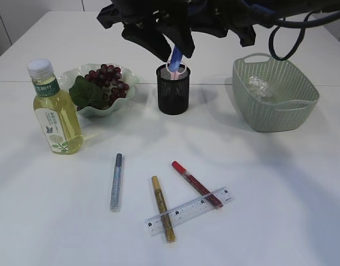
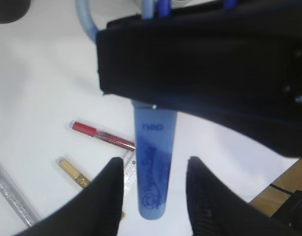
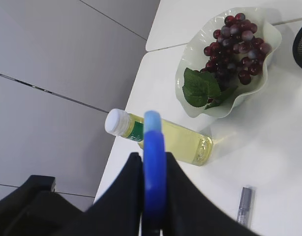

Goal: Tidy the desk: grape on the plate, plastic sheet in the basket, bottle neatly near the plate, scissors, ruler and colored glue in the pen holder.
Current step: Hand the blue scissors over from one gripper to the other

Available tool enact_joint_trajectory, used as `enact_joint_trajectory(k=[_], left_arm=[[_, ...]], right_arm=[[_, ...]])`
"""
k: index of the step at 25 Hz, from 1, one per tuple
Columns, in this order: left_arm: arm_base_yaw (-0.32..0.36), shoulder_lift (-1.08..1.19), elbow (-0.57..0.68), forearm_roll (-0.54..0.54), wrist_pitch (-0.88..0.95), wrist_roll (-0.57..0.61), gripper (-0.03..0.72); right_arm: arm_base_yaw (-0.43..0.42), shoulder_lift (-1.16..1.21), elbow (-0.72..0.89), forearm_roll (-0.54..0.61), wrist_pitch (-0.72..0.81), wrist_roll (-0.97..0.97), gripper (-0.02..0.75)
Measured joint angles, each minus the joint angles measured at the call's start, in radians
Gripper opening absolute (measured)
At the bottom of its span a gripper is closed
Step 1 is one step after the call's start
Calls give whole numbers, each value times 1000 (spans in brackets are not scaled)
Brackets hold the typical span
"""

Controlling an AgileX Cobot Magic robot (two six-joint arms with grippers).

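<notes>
Scissors (image 1: 176, 58), blue-handled, hang blade-down in the air: the right gripper (image 3: 154, 196) pinches a blue handle loop, while the left gripper (image 2: 152, 184) has its jaws spread either side of the blue sheath without touching it. Grapes (image 1: 107, 79) lie on the pale green plate (image 1: 125, 75) with the bottle (image 1: 55, 111) upright just beside it, and the plastic sheet (image 1: 258, 86) sits in the green basket (image 1: 281, 119). On the table remain a silver glue pen (image 1: 116, 182), apart, and gold (image 1: 162, 209) and red (image 1: 196, 184) glue pens crossing the clear ruler (image 1: 189, 211).

Arms are blocking the scissors (image 1: 176, 57) above the holder (image 1: 173, 88), only a blue tip showing. The silver glue (image 2: 11, 194) is running off the left wrist view's edge, blurred.
</notes>
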Motion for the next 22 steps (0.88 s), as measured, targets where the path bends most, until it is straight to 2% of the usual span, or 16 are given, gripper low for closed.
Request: enact_joint_trajectory(k=[12, 22], left_arm=[[0, 0, 0, 0, 0, 1, 333], [0, 0, 0, 25, 0, 12, 461]], right_arm=[[0, 4, -2, 0, 2, 0, 92], [0, 13, -2, 0, 2, 0, 91]])
